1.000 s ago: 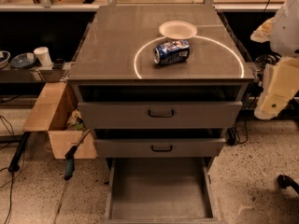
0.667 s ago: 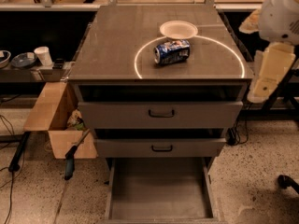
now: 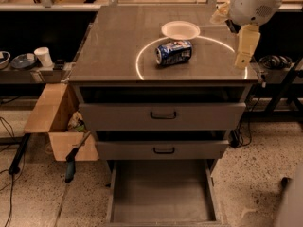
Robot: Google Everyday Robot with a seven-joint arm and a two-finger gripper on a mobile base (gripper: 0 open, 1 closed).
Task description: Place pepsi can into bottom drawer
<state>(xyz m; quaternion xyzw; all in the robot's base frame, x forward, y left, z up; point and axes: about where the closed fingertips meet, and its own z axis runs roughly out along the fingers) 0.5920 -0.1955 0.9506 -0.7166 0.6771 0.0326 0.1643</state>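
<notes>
Gripper [image 3: 245, 48] has swung left over the right edge of the cabinet [image 3: 113, 56], grip I can't tell; one pepsi can [image 3: 173, 52], one bowl [image 3: 180, 30], three drawers [image 3: 163, 122], bottom drawer [image 3: 161, 193] out

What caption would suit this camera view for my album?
Pincer hovers apart from the pepsi can lying on the cabinet top; the bottom drawer stands open.

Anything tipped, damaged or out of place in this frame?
The pepsi can lies on its side on the cabinet top, just in front of the white bowl, and looks slightly dented. The bottom drawer stands pulled out. The gripper hangs over the top's right edge, apart from the can.
</notes>
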